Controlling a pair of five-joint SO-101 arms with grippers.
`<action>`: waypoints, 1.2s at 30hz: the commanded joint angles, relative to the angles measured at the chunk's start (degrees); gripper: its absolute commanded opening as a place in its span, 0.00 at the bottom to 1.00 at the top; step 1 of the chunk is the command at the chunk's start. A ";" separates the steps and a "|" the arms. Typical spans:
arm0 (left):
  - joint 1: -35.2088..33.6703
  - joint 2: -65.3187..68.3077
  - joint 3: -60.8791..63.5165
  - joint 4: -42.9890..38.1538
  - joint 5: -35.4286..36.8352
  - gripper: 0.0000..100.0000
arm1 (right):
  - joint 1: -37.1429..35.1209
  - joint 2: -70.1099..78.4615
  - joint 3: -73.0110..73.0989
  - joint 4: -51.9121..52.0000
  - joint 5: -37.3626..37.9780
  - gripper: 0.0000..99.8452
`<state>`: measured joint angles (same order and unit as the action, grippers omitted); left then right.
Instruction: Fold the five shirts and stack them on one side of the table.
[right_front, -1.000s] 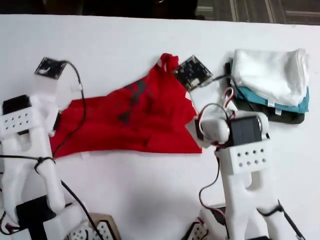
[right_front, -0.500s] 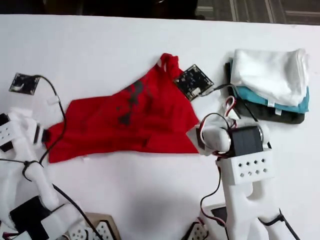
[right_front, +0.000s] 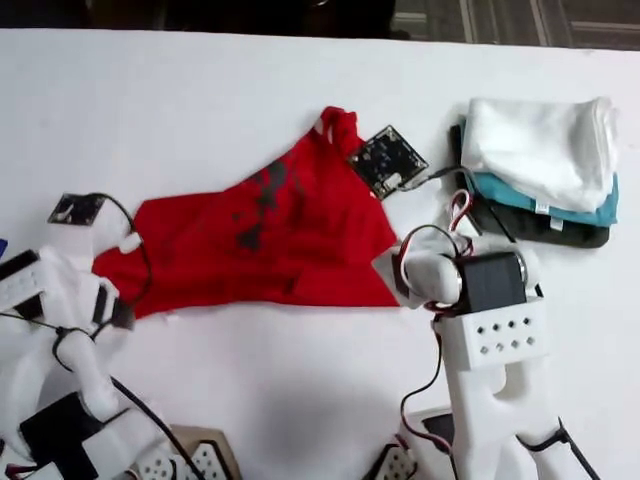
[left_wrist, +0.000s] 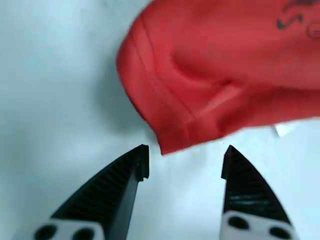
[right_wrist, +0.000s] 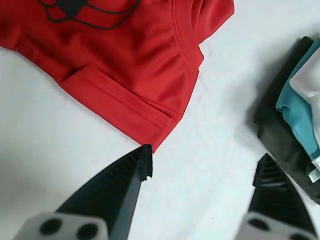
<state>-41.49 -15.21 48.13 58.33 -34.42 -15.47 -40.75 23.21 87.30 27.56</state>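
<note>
A red shirt (right_front: 260, 240) with a dark print lies spread and partly folded at the table's middle. Its left corner (left_wrist: 170, 135) sits just beyond my left gripper (left_wrist: 186, 162), which is open and low over the table with nothing between its fingers. My right gripper (right_wrist: 205, 165) is also open, hovering off the shirt's right hem corner (right_wrist: 160, 130) without touching it. A stack of folded shirts (right_front: 540, 170), white on teal on dark, rests at the right side of the table; its edge (right_wrist: 295, 115) appears in the right wrist view.
The white table (right_front: 300, 100) has free room behind the shirt and in front of it. The left arm's body (right_front: 60, 300) stands at the front left, the right arm's (right_front: 485, 300) at the front right beside the stack. Cables trail from both arms.
The left arm swung away from the shirt's left edge, then came back low to its left corner. The right arm drew back slightly toward the front early on and has held since.
</note>
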 joint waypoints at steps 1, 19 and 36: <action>0.35 -1.93 1.10 -6.42 1.93 0.26 | 0.31 -1.10 -0.26 -0.92 0.44 0.32; 5.36 20.31 -13.93 1.76 4.04 0.25 | 0.31 -1.10 -0.26 -0.92 0.53 0.32; 9.67 21.45 -14.73 5.36 6.07 0.03 | -0.48 2.68 8.18 -9.36 -0.09 0.32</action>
<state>-31.47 6.42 34.33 63.78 -29.23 -15.47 -40.57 27.78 82.99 27.56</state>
